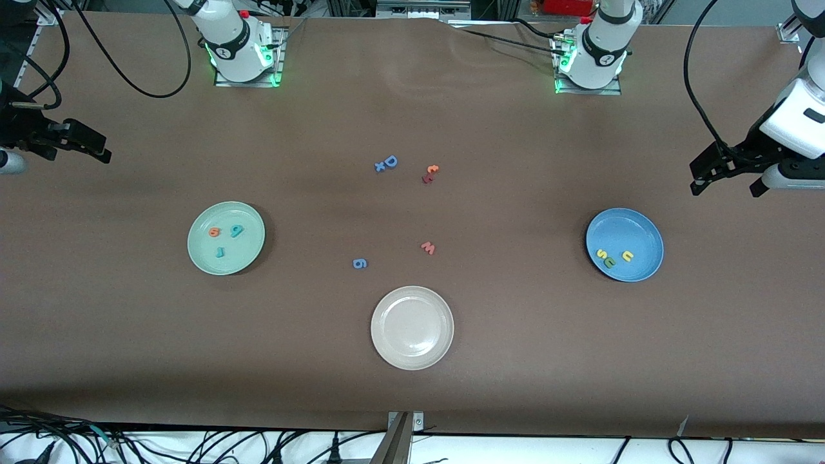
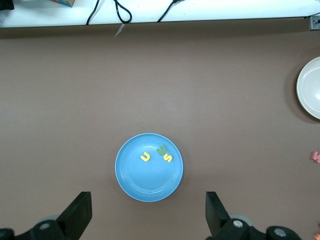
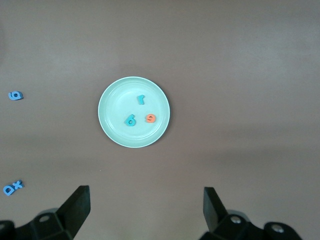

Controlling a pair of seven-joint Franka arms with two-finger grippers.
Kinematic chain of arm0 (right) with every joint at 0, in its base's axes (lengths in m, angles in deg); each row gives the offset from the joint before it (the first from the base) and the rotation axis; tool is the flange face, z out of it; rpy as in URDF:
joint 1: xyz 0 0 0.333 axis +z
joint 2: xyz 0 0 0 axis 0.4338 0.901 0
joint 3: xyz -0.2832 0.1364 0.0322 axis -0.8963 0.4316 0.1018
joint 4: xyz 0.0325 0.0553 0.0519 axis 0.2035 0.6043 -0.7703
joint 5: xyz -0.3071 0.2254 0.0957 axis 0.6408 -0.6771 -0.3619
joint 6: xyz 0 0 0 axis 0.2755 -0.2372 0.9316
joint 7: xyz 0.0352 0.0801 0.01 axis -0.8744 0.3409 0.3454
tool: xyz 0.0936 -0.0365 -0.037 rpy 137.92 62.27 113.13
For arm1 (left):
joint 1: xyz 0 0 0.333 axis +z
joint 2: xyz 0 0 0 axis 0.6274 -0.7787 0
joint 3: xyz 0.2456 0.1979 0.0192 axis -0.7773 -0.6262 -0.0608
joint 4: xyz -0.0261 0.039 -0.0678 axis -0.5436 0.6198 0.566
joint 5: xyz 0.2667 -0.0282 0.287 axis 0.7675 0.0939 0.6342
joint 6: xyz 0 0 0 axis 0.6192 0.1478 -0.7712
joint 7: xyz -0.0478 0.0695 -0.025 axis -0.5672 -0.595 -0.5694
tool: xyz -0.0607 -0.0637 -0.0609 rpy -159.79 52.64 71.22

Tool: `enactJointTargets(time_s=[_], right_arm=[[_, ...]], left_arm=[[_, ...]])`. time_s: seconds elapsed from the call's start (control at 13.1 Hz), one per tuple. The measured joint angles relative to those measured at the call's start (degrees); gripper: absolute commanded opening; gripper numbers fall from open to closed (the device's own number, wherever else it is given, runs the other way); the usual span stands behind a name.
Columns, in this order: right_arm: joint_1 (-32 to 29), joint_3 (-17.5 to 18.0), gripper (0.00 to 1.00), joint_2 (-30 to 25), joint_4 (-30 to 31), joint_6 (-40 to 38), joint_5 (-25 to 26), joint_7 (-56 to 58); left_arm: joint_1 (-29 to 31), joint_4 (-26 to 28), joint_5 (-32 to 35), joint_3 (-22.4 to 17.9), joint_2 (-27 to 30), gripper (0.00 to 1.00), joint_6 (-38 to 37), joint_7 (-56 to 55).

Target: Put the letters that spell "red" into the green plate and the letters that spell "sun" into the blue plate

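Observation:
The green plate (image 1: pixel 248 251) (image 3: pixel 117 97) lies toward the right arm's end of the table. In it are the teal "r" (image 1: pixel 220 252) (image 3: pixel 141 99), the orange "e" (image 1: pixel 214 232) (image 3: pixel 150 118) and the teal "d" (image 1: pixel 237 230) (image 3: pixel 130 120). The blue plate (image 1: pixel 628 225) (image 2: pixel 147 182), toward the left arm's end, holds the yellow "s" (image 1: pixel 601 254) (image 2: pixel 168 157), an olive letter (image 1: pixel 609 261) (image 2: pixel 161 150) and a yellow "n" (image 1: pixel 627 256) (image 2: pixel 145 157). My left gripper (image 1: pixel 725 185) (image 2: pixel 147 196) hangs open and empty, high over the table beside the blue plate. My right gripper (image 1: pixel 77 151) (image 3: pixel 145 189) hangs open and empty, high beside the green plate.
A beige-white plate (image 1: pixel 393 348) (image 2: pixel 307 95) sits nearest the front camera, mid-table. Loose letters lie in the middle: blue "D" and "x" (image 1: pixel 387 163) (image 3: pixel 12 187), an orange and a red letter (image 1: pixel 430 173), a red "w" (image 1: pixel 428 247) (image 2: pixel 315 156), a blue "g" (image 1: pixel 359 263) (image 3: pixel 15 95).

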Motion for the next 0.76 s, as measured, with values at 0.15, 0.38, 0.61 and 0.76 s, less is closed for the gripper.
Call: enactJointTargets(time_s=[0.15, 0.38, 0.61, 0.76], right_arm=[[0.0, 0.01, 1.0, 0.0, 0.0, 0.0, 0.0, 0.0], [0.0, 0.01, 1.0, 0.0, -0.01, 0.0, 0.0, 0.02], [0.01, 0.01, 1.0, 0.0, -0.01, 0.0, 0.0, 0.03], [0.01, 0.01, 1.0, 0.0, -0.01, 0.0, 0.0, 0.03]], left_arm=[[0.72, -0.03, -0.91, 0.02, -0.06, 1.0, 0.08, -0.02], [1.29, -0.04, -1.51, 0.04, -0.08, 1.0, 0.08, -0.02], [1.22, -0.05, -1.52, 0.28, -0.09, 1.0, 0.08, -0.07], [1.17, -0.05, -1.52, 0.32, -0.09, 1.0, 0.09, -0.12]])
